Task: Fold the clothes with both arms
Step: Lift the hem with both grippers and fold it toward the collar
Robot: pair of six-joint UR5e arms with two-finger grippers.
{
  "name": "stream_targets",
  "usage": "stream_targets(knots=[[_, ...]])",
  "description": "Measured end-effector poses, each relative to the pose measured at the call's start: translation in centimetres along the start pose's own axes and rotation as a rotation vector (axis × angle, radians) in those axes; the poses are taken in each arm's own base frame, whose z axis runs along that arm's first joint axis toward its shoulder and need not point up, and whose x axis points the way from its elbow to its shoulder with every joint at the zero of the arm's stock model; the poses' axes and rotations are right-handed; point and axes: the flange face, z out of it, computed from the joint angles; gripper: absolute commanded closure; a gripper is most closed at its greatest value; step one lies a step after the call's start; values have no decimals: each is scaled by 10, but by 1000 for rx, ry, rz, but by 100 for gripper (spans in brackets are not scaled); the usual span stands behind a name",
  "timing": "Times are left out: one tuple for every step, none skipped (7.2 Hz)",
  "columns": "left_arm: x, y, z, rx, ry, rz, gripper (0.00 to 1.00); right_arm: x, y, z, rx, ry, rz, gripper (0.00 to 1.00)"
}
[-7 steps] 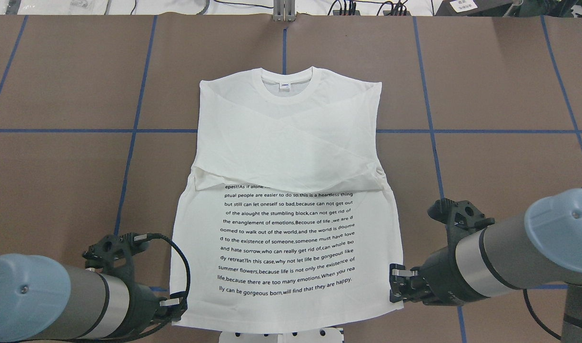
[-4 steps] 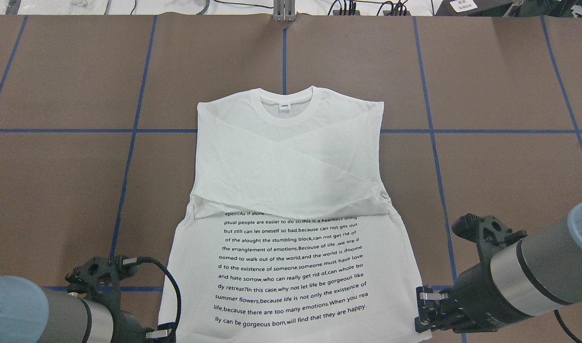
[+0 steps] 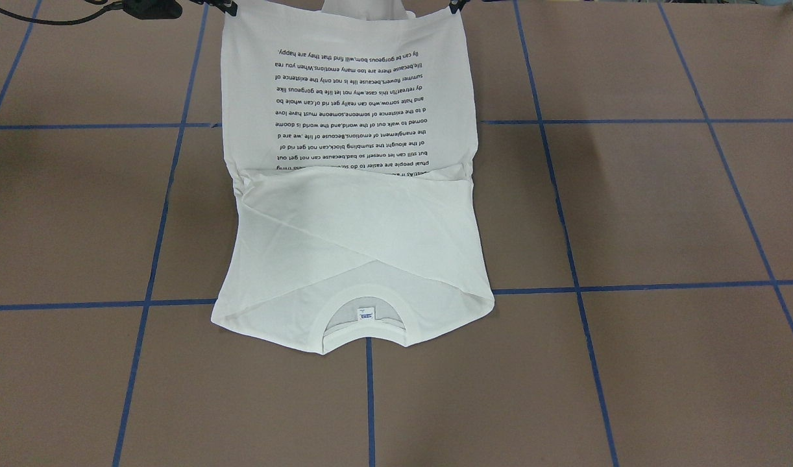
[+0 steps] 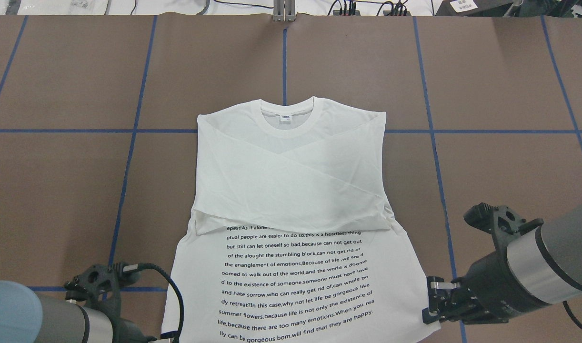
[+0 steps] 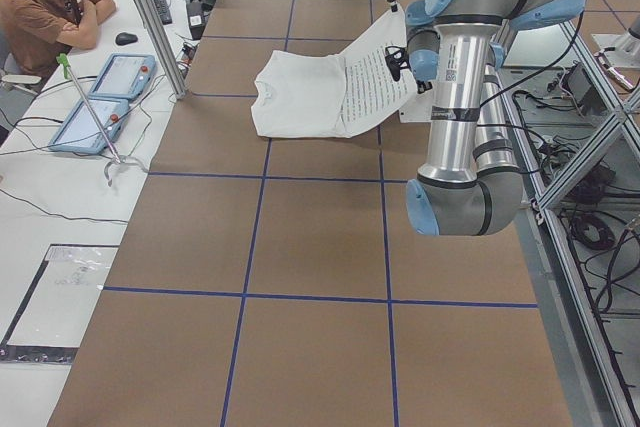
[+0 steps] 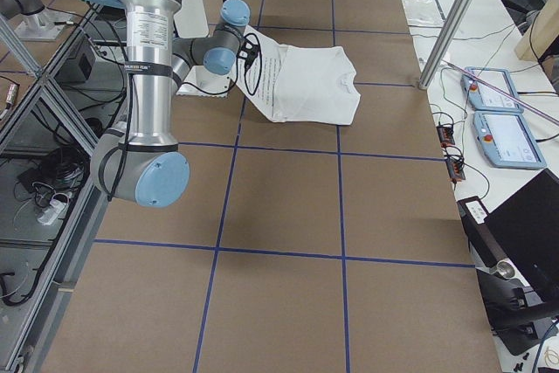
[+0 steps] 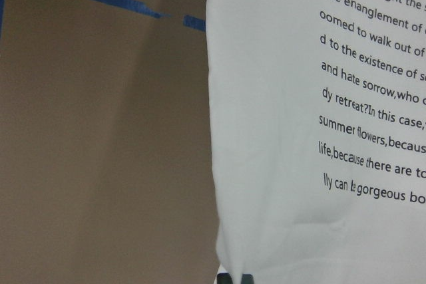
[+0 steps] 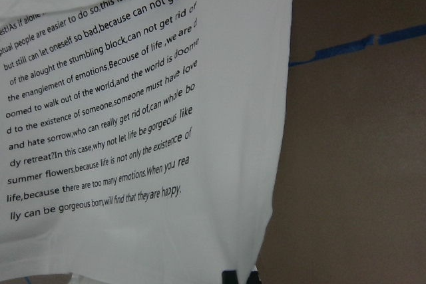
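Cotton like this handles as a light, limp sheet with no stiffness of its own, so I judge the shirt (image 4: 291, 190) will sag and crease wherever I don't carry it, and will drag on the brown counter (image 4: 57, 190) rather than slide freely. It lies face up along the middle of the counter. The collar (image 4: 287, 116) is at the end far from the robot, both sleeves (image 4: 291, 157) are crossed flat over the chest, and the text block (image 4: 296, 281) is on the near half. That near half is off the surface: the side views show the hem raised and the cloth sloping down to where the chest rests flat. My left end effector (image 7: 234, 279) is pinching the hem corner on its side, fingertips closed on the cloth at the bottom of its wrist view. My right end effector (image 4: 431, 305) is pinching the opposite hem corner the same way. Those two corners are the right places to hold, to my mind, since tension between them holds the hem straight. For the fold I would carry both corners level and together toward the collar. The risks I see are one corner slipping from so small a bite, or the crossed sleeves shifting as cloth lands on them.
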Motion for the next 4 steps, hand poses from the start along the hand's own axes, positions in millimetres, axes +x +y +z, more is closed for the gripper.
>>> stream_targets(knots=[[9,-20,-13,44,34,-5,100,-5,-20,-6,44,-18,6,100],[15,-46,-31,93,66,1,100,-14,-45,-11,91,-38,4,100],[17,-75,-51,134,86,11,100,-22,-75,-16,141,-51,3,100],[15,-103,-72,170,101,19,100,-25,-101,-24,186,-56,-5,100]])
